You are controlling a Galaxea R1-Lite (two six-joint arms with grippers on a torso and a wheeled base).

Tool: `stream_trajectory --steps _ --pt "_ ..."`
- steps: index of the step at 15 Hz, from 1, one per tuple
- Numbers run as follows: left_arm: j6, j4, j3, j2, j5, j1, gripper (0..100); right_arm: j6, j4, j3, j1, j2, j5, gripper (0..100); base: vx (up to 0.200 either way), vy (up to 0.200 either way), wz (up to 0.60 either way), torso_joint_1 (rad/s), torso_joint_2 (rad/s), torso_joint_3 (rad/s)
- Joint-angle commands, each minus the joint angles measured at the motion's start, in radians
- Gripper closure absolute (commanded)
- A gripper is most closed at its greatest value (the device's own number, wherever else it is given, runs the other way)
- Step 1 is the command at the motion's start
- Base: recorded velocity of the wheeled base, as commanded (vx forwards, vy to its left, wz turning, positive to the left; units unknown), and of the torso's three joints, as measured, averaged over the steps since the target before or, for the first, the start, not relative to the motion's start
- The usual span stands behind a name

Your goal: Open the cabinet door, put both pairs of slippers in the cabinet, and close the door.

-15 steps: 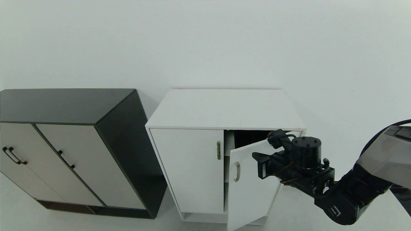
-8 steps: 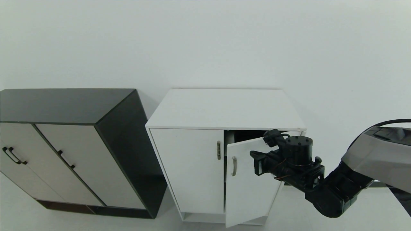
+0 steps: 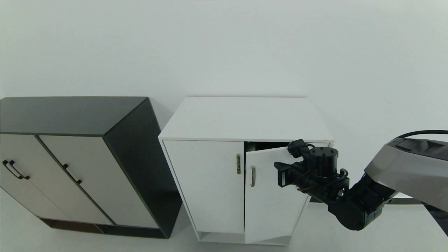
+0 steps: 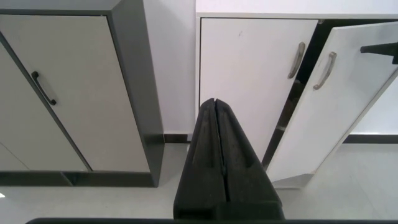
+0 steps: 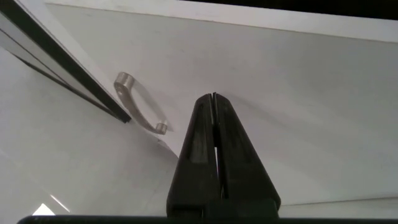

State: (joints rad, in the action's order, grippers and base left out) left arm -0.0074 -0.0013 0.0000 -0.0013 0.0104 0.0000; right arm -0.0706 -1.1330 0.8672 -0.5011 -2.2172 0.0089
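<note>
Wall (image 3: 224,45), plain and pale, runs behind everything, and a pale floor (image 3: 315,238) lies below. Two cabinets stand side by side against the wall. The black cabinet (image 3: 136,164) on the left has three grey doors, all closed, each with a dark handle. The white cabinet (image 3: 245,119) is just beside it on the right, with a narrow strip of floor between them.

The white cabinet's left door (image 3: 206,189) is closed flat. Its right door (image 3: 269,210) is hinged on the right side and stands slightly ajar. Its free edge sits a little out from the left door, and a dark gap shows along its top edge. Each white door carries a small metal handle near the middle seam: the left door's handle (image 3: 238,163) sits a little higher than the right door's handle (image 3: 252,176).

The right claw (image 5: 214,99) has its fingers pressed together, holding nothing. Its tip is at the outer face of the ajar door, beside the handle; whether it touches, I cannot tell. The left claw (image 4: 215,104) is likewise closed tight and empty, well back from both cabinets and pointed at the strip between them.
</note>
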Motion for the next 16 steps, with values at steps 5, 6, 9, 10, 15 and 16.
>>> stream_trajectory --steps 5,6,9,10,15,16 --pt "0.000 0.000 0.000 0.001 0.000 0.000 100 0.000 0.001 0.038 0.030 -0.038 0.000 100 0.000 0.000 0.00 0.000 0.00 0.000" --pt "0.000 0.000 0.000 0.001 0.000 0.000 100 0.000 0.001 0.041 0.033 -0.039 0.000 100 0.000 0.000 0.00 0.000 0.00 0.000" --pt "0.000 0.000 0.000 0.001 0.000 0.000 100 0.000 0.004 0.067 0.041 -0.048 0.000 100 0.000 0.000 0.00 0.000 0.00 0.000" --pt "0.000 0.000 0.000 0.001 0.000 0.000 100 0.000 0.004 0.073 0.042 -0.053 0.000 100 0.000 0.000 0.00 0.000 0.00 0.000" --pt "0.000 0.000 0.000 0.001 0.000 0.000 100 0.000 0.004 0.087 0.061 -0.065 0.000 100 0.000 0.000 0.00 0.000 0.00 0.000" --pt "0.000 0.000 0.000 0.001 0.000 0.000 100 0.000 0.004 0.087 0.064 -0.067 0.000 100 0.000 0.000 0.00 0.000 0.00 0.000"
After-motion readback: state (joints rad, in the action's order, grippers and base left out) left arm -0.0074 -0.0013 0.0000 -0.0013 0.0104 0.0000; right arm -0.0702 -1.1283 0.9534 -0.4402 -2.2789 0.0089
